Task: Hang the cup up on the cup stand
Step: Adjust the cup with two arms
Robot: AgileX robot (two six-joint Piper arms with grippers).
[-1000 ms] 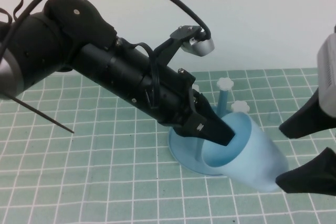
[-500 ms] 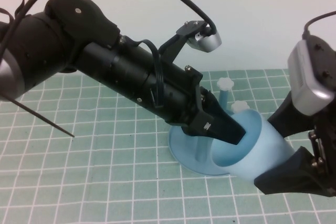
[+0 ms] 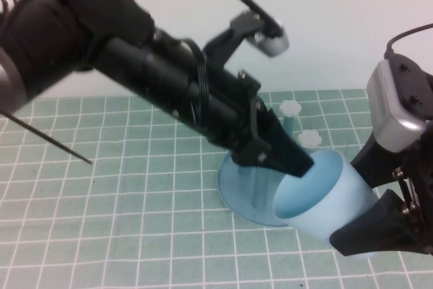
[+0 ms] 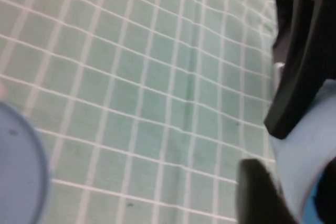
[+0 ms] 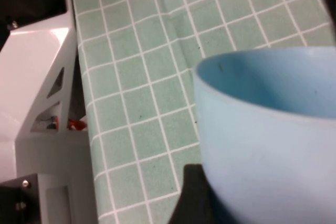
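Observation:
The light-blue cup (image 3: 338, 197) hangs tilted above the mat, with its mouth turned toward the cup stand (image 3: 237, 194). The stand's blue base carries upright pegs topped by white knobs (image 3: 310, 138). My left gripper (image 3: 298, 164) reaches in from the upper left. Its jaws are open astride the cup's rim wall (image 4: 302, 156), and a gap shows on the inner side. My right gripper (image 3: 345, 204) comes in from the lower right and is shut on the cup's closed end. One of its fingers (image 5: 193, 195) presses the cup's wall (image 5: 262, 145).
A green gridded mat (image 3: 135, 235) covers the table, with a white wall behind it. A thin black rod (image 3: 47, 143) slants over the mat at far left. White robot framework (image 5: 42, 77) stands beside the mat in the right wrist view.
My right gripper has moved in from the right and closed on the cup's base. My left gripper's jaws, shut on the rim before, have parted. The cup has shifted slightly.

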